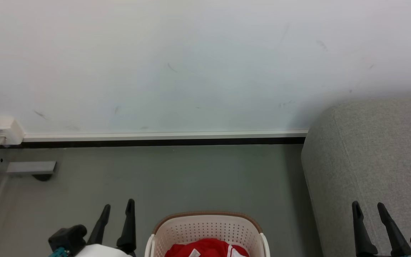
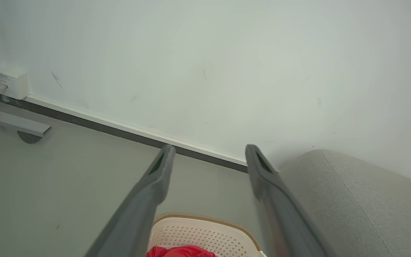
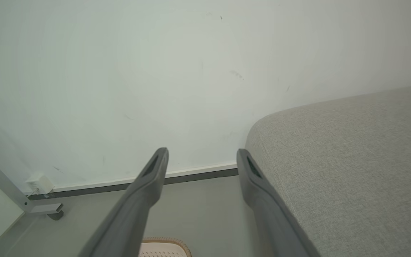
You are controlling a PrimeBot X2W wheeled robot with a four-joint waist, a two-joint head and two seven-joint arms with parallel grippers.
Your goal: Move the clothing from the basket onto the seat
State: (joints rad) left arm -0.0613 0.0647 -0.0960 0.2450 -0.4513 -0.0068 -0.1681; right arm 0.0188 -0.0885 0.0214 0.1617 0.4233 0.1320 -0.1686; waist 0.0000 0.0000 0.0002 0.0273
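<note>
The red clothing (image 1: 207, 248) with white stripes lies inside the cream basket (image 1: 177, 232) at the bottom middle of the head view; the left wrist view shows the same clothing (image 2: 180, 251) and basket (image 2: 198, 228) between its fingers. The grey seat (image 1: 373, 160) rises at the right; it also fills the right of the seat (image 3: 351, 167) in the right wrist view. My left gripper (image 1: 118, 206) hovers open left of the basket, nothing between its fingers. My right gripper (image 1: 369, 207) stands open in front of the seat, also holding nothing.
A white wall with a skirting strip (image 1: 162, 136) runs along the back. A white socket box (image 1: 4, 130) and a grey metal frame foot (image 1: 30, 167) sit at the far left. Grey floor (image 1: 191, 178) lies between basket and wall.
</note>
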